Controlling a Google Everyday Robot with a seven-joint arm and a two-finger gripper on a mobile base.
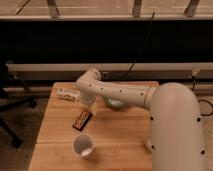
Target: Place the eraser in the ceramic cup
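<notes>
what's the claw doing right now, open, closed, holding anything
claw: cannot be told whether open or closed; it hangs at the arm's end just behind the eraser, left of the green bowl. The eraser is not in it.

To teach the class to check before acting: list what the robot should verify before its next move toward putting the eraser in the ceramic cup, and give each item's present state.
1. Small dark rectangular eraser with orange-red markings lies flat and uncovered on the wooden table: ok.
2. Small white ceramic cup stands upright, mouth up: ok.
3. Hand directly over the eraser: not ok. It hangs just behind the eraser, left of the wide green bowl.
4. Bare wood between eraser and ceramic cup: ok.
5. Ceramic cup empty inside: cannot tell.
</notes>
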